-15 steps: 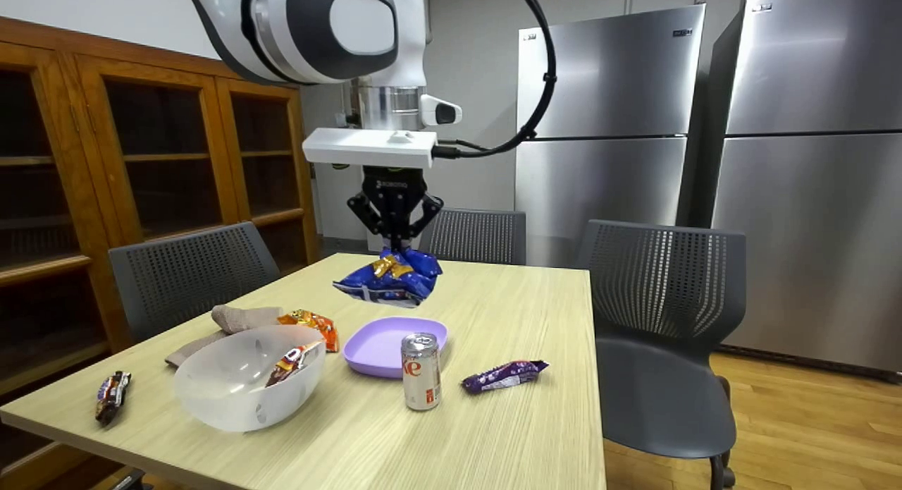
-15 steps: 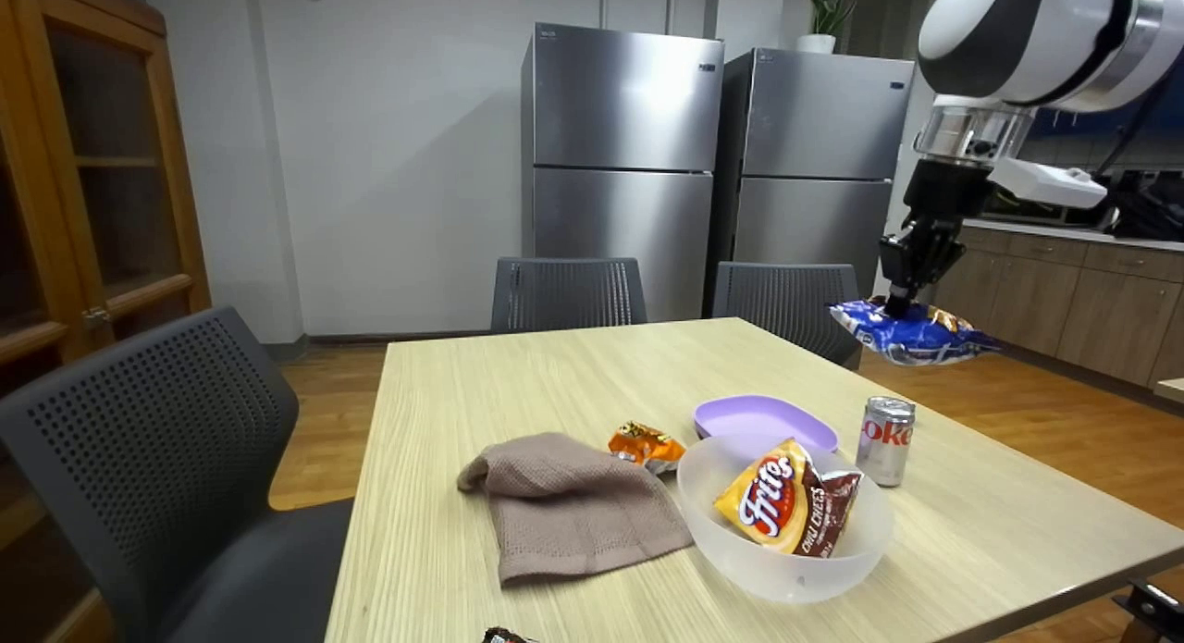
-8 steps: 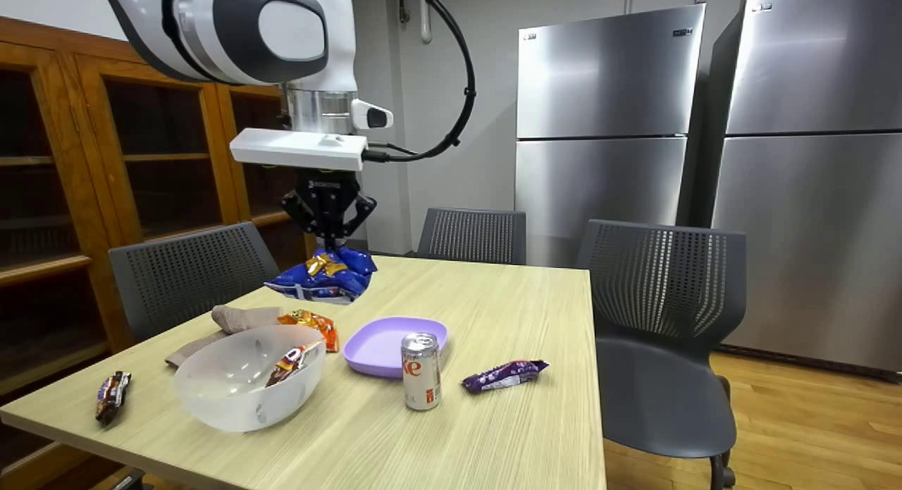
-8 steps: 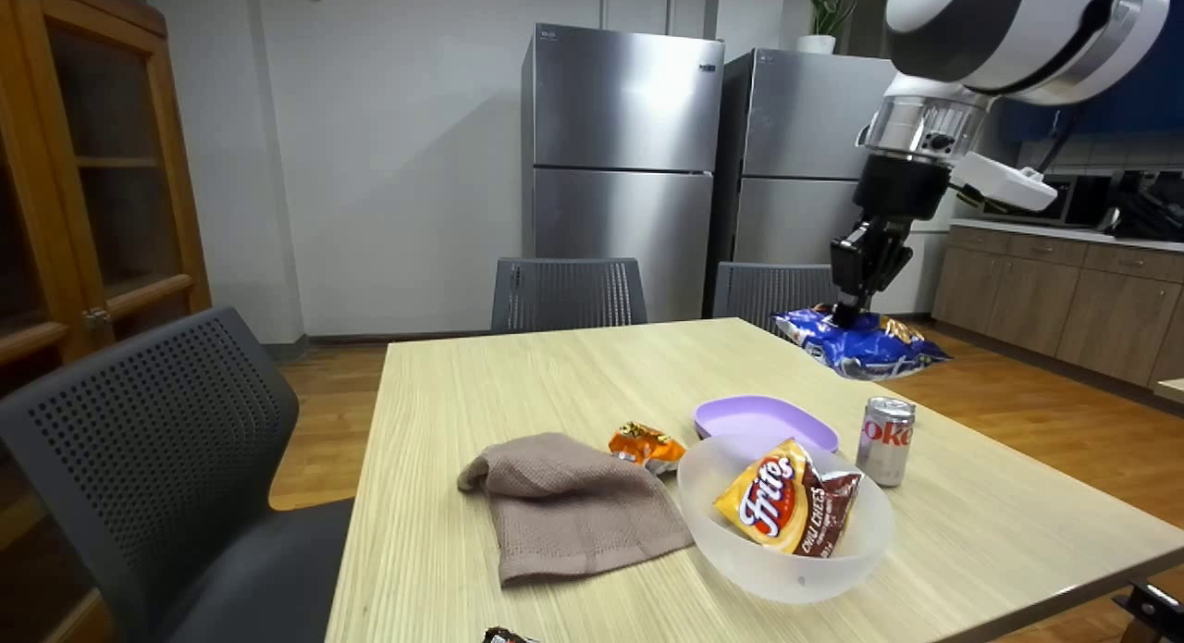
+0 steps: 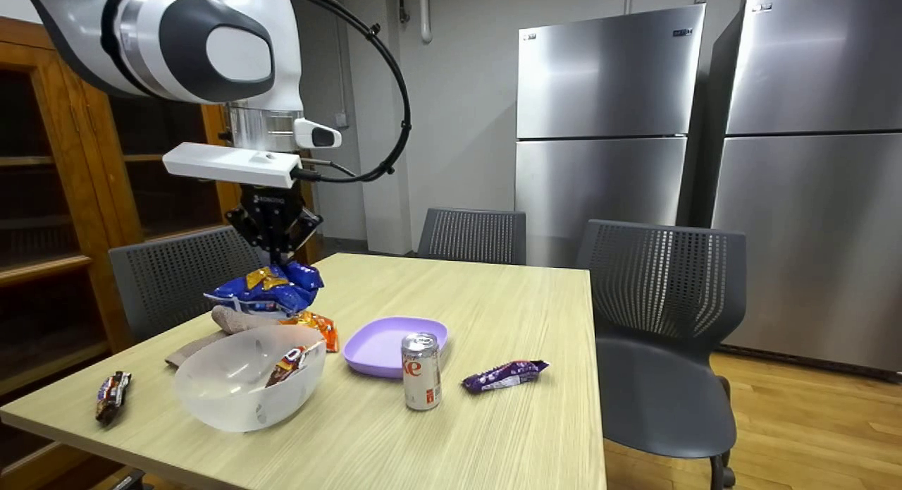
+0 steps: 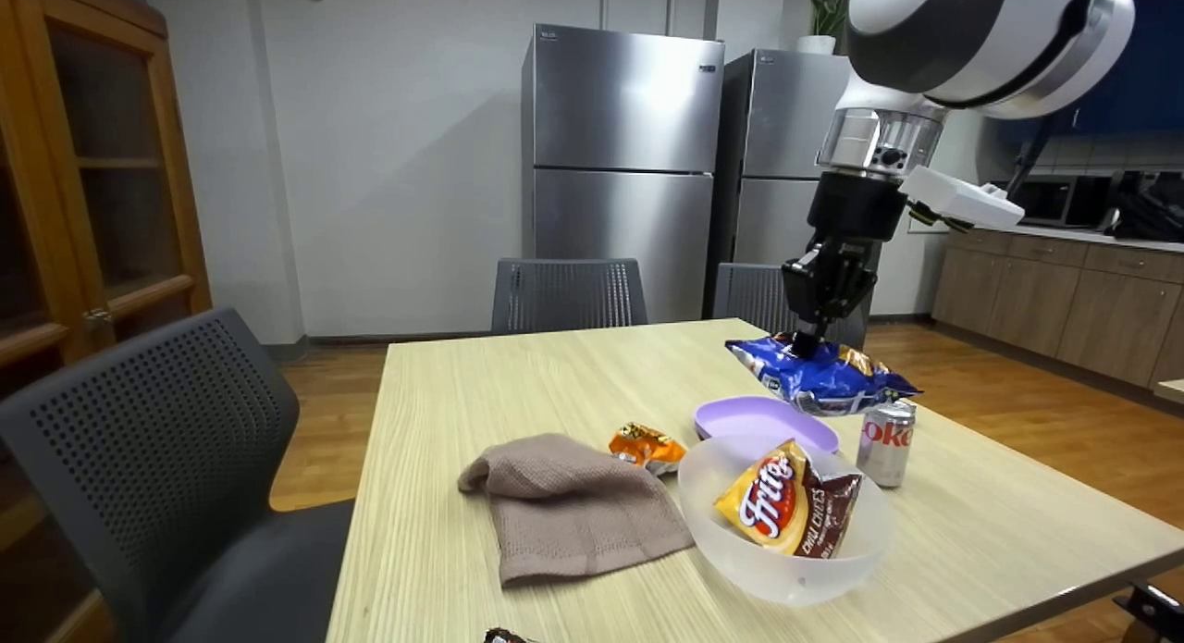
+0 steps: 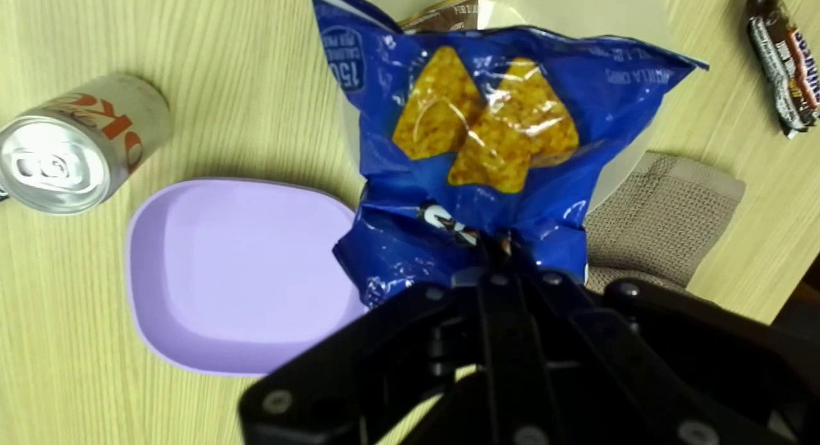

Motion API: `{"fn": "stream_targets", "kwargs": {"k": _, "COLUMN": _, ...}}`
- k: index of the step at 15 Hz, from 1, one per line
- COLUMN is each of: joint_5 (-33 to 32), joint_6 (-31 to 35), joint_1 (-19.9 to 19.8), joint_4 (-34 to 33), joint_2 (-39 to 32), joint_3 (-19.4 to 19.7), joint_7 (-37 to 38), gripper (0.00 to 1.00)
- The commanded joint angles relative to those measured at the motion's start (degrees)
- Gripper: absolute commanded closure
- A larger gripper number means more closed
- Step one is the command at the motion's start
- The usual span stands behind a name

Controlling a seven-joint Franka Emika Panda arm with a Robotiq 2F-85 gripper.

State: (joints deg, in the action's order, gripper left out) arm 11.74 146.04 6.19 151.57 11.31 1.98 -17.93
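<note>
Above the table (image 5: 493,303), fingers (image 6: 807,341) clamp a shiny, crinkled blue-and-gold chip bag (image 7: 480,150).

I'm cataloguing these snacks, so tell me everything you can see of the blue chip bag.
The blue chip bag looks like glossy, creased plastic or foil, puffy, printed with golden triangular chips, a 150-calorie mark and lettering partly lost in folds. The gripper, shut on it from above, is all that visibly touches it. The bag hangs above the table, chip-printed face upward, and in the wrist view covers parts of the frosted bowl and lilac tray.
</note>
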Motion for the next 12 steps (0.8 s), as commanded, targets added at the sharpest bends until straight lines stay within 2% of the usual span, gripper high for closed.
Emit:
{"fn": "stream_targets", "kwargs": {"k": 1, "joint_5": 0.68, "joint_6": 2.40, "joint_1": 0.23, "joint_4": 0.48, "joint_2": -1.60, "joint_3": -1.97, "joint_7": 5.86, "gripper": 1.00}}
{"fn": "stream_targets", "kwargs": {"k": 12, "joint_5": 1.98, "joint_6": 2.98, "joint_1": 0.05, "joint_4": 0.14, "joint_2": -6.31, "joint_3": -3.90, "joint_7": 16.63, "gripper": 1.00}}
